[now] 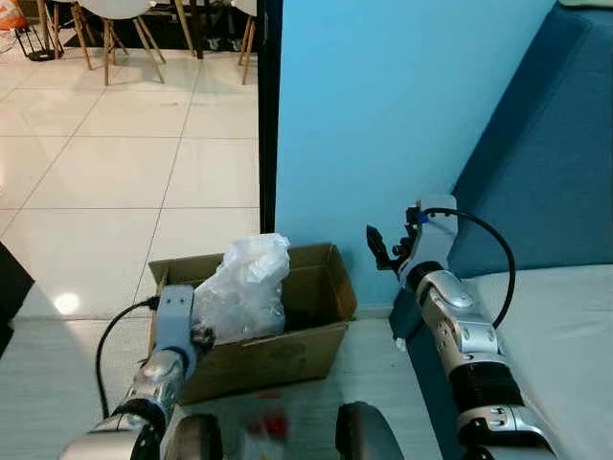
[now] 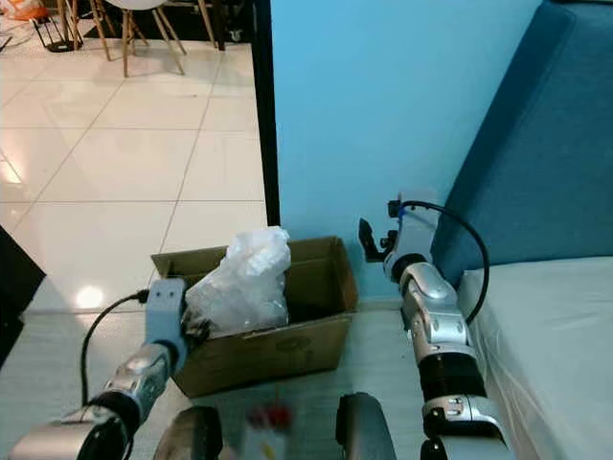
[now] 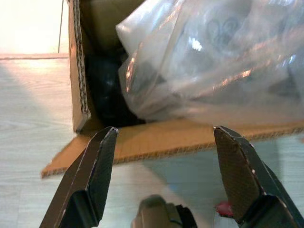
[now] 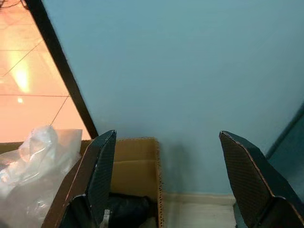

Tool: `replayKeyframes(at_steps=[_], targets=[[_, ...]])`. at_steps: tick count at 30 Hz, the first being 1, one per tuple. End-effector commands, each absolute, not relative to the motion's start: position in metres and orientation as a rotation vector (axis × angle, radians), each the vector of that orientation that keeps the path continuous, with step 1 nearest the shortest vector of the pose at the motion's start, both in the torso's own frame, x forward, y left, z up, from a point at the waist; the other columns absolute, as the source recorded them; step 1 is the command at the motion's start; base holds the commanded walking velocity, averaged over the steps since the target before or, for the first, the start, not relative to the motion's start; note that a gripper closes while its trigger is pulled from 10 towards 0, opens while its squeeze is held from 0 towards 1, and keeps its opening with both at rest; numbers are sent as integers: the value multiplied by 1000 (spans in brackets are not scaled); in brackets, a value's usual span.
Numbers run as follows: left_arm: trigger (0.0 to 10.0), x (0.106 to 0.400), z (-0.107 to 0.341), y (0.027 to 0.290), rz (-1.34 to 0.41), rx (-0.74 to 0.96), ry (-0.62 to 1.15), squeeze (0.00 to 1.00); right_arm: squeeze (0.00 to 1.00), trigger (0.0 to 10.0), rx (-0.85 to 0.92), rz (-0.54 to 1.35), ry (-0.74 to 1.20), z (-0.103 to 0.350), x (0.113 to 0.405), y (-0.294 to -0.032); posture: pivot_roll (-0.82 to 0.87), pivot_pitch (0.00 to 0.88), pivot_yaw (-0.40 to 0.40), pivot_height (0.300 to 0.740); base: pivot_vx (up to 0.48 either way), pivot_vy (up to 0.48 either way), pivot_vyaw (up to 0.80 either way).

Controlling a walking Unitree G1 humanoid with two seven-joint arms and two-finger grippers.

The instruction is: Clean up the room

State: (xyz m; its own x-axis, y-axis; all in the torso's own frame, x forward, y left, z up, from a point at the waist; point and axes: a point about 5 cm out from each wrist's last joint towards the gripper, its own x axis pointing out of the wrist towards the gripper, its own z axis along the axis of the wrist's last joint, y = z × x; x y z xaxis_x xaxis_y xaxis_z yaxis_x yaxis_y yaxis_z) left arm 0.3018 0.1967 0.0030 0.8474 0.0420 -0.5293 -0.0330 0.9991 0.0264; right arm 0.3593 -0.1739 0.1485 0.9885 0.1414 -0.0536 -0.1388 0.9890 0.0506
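Observation:
An open cardboard box stands on the floor against the blue wall. A crumpled clear plastic bag bulges out of its left half, and something dark lies deeper inside. My left gripper is open, just outside the box's near left wall, with the bag beyond its fingertips and nothing between them. My right gripper is raised to the right of the box, near the wall, and also open and empty. In the right wrist view it looks over the box's right end.
A black door-frame post edges the blue wall. A blue padded headboard and a pale mattress close off the right. White tile floor opens to the left, with wooden chairs far back.

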Motion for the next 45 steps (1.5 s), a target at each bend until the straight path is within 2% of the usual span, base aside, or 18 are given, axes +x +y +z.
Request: replayKeyframes(at_steps=[1, 5, 10, 19, 26, 29, 30, 31, 33, 35, 40, 45], targets=[[10000, 294, -4, 199, 25, 36, 579, 0, 0, 10000, 45, 143, 67, 147, 358, -173, -44, 171, -104, 596, 0, 0, 0], [10000, 289, -9, 200, 15, 12, 590, 0, 0, 10000, 56, 146, 61, 149, 359, -172, -30, 168, -100, 596, 0, 0, 0], [10000, 283, -12, 200, 7, -95, 579, 0, 0, 10000, 91, 184, 38, 149, 360, -168, -15, 154, -94, 596, 0, 0, 0], [10000, 280, -14, 200, -1, -154, 569, 0, 0, 10000, 142, 208, 131, 115, 355, -160, 26, 112, -82, 596, 0, 0, 0], [10000, 259, -32, 209, 53, -141, 665, 0, 0, 10000, 173, 112, 374, 42, 325, -165, 58, 37, -54, 616, 0, 0, 0], [10000, 256, -34, 210, 61, -142, 675, 0, 0, 10000, 181, 103, 393, 35, 321, -166, 58, 33, -52, 621, 0, 0, 0], [10000, 255, -33, 215, 122, -228, 664, 0, 0, 10000, 189, 80, 421, 27, 315, -170, 57, 20, -43, 626, 0, 0, 0], [10000, 255, -33, 215, 122, -228, 664, 0, 0, 10000, 189, 80, 421, 27, 315, -170, 57, 20, -43, 626, 0, 0, 0], [10000, 260, -28, 225, 202, -337, 621, 0, 0, 10000, 197, 39, 463, 14, 306, -179, 66, 2, -37, 636, 0, 0, 0], [10000, 264, -24, 228, 214, -353, 604, 0, 0, 10000, 190, 25, 492, 8, 301, -182, 69, 0, -31, 641, 0, 0, 0], [10000, 272, -17, 231, 213, -331, 593, 0, 0, 10000, 135, -3, 614, -14, 283, -186, 73, 0, -22, 661, 0, 0, 0], [10000, 265, -24, 227, 202, -274, 644, 0, 0, 10000, 106, -14, 714, -32, 264, -186, 74, 0, -16, 676, 0, 0, 0]])
